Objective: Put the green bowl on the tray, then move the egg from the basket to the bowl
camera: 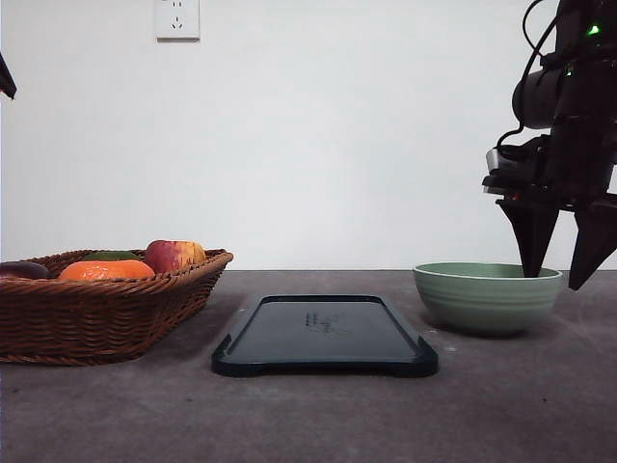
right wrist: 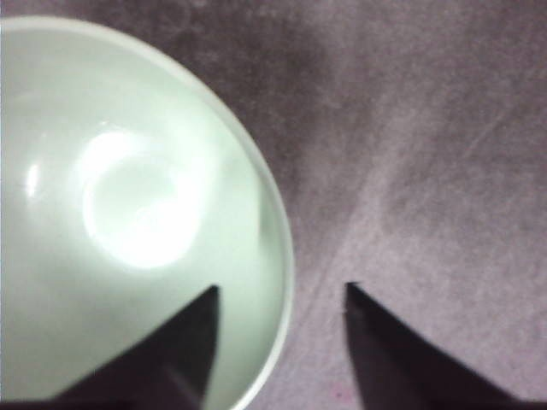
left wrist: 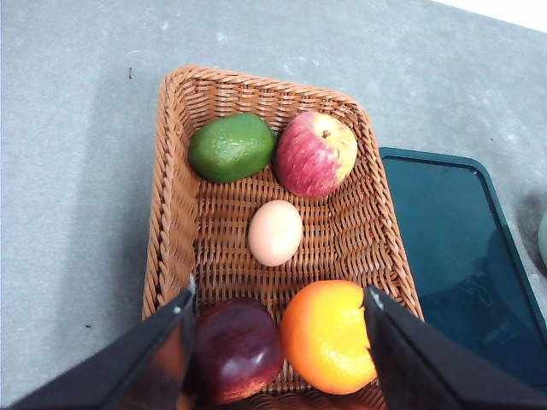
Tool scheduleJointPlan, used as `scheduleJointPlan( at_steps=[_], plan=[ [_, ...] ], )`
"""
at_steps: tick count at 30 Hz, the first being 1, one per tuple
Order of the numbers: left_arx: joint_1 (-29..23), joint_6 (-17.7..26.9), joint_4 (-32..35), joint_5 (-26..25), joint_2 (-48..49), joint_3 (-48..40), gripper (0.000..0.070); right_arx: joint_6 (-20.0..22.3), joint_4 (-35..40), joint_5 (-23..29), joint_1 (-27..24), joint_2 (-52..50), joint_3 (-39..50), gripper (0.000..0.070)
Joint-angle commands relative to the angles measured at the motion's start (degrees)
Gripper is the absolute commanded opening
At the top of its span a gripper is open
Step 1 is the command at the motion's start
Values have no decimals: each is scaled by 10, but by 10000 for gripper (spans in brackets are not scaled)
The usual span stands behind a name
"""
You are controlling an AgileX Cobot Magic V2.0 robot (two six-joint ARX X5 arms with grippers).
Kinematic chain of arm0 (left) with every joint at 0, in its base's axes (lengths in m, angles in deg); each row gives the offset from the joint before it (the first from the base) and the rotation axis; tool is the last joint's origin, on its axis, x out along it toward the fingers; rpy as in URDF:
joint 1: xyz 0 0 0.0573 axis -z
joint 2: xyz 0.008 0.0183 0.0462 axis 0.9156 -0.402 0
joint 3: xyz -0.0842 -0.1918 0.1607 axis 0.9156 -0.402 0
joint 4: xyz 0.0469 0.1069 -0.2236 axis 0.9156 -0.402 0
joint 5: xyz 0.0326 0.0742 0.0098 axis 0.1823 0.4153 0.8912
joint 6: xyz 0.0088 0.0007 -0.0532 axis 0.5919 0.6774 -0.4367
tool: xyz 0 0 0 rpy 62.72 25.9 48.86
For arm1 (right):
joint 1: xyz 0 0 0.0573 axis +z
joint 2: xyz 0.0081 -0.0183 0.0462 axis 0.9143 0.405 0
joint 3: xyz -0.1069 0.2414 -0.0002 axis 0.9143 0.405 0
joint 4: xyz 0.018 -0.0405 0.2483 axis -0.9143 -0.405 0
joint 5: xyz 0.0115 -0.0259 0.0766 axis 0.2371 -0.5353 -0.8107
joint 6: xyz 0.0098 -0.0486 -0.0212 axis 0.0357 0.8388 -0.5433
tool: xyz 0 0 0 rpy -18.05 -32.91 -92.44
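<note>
The right hand (camera: 557, 274) is spread, straddling the green bowl (camera: 487, 297) rim. An apple (left wrist: 314, 154), avocado (left wrist: 232, 147), orange (left wrist: 328, 336) and plum (left wrist: 237, 350) ring the egg (left wrist: 275, 232) below the released left hand (left wrist: 278, 318).

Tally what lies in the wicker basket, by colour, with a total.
Green oval avocado-like fruit: 1
Red-and-yellow apple: 1
Pale brown oval egg: 1
Dark purple-red round fruit: 1
Round orange fruit: 1
Total: 5

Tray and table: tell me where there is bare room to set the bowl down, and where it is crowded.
The tray is bare across its whole surface, bordered by the basket on one side and the green bowl on the other. The table strip in front of all three is free too. The basket is crowded: egg ringed by fruit.
</note>
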Motion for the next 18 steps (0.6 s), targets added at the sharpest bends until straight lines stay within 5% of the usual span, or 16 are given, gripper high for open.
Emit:
scheduleJointPlan(
  at_steps=[1,8,18],
  plan=[
    [2,1,7,-2,-3,12,388,5,4,0,0,16,-14,54],
    [2,1,7,-2,-3,12,388,5,-9,6,0,16,-19,4],
    [2,1,7,-2,-3,12,388,6,-133,13,11,16,-130,4]
  ],
)
